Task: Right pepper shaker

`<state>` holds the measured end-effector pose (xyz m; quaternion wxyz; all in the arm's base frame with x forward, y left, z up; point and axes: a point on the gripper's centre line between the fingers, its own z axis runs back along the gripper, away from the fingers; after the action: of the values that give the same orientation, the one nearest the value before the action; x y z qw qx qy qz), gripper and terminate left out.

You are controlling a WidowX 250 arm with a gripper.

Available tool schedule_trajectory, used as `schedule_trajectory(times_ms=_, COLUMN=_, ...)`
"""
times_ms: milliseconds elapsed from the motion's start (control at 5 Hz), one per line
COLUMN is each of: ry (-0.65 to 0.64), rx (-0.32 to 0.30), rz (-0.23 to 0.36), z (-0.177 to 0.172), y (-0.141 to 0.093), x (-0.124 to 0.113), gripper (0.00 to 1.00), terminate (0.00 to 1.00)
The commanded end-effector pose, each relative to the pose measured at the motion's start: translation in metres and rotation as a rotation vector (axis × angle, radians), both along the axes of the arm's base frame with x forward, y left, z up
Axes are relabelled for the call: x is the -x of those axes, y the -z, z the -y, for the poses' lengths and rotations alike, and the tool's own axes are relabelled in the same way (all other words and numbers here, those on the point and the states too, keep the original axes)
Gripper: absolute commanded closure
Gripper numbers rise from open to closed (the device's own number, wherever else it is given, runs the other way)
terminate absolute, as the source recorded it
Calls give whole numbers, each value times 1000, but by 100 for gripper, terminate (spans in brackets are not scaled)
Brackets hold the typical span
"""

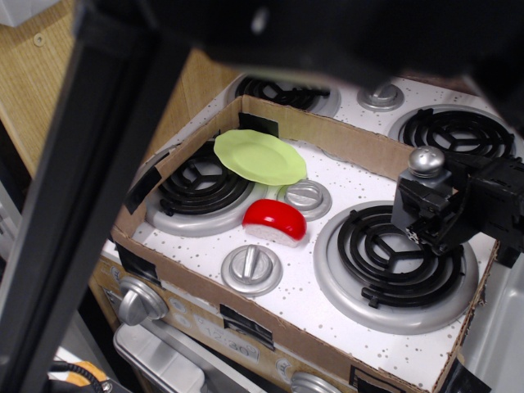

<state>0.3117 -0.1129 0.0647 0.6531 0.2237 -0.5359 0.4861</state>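
Note:
The pepper shaker (426, 160) stands upright in my gripper; its shiny silver cap sticks out on top. Its grey body is mostly hidden between the black fingers. My gripper (434, 211) is shut on it, over the right side of the big right burner (381, 274), near the cardboard box's right wall. I cannot tell whether the shaker's base touches the burner.
Inside the cardboard box (205, 299) lie a red item (275, 219), a green plate (259, 155), two silver knobs (251, 268) (305, 196) and a left burner (201, 190). A blurred dark arm part (90, 205) crosses the left foreground and the top.

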Motion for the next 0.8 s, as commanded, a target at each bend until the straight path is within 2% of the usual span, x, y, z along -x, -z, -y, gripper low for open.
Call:
schedule_trajectory(times_ms=0, ry=13, rx=113, rz=2, z=-2, y=12, x=-8, gripper=0, terminate=0)
schedule_trajectory(times_ms=200, ry=16, rx=131, rz=-4, z=2, y=11, x=-7, gripper=0, terminate=0)
schedule_trajectory(times_ms=400, ry=15, rx=100, rz=-1, z=5, y=2, x=-7, gripper=0, terminate=0)
schedule_trajectory(times_ms=600, ry=-15, rx=118, rz=-30, z=7, y=-6, x=-6, gripper=0, terminate=0)
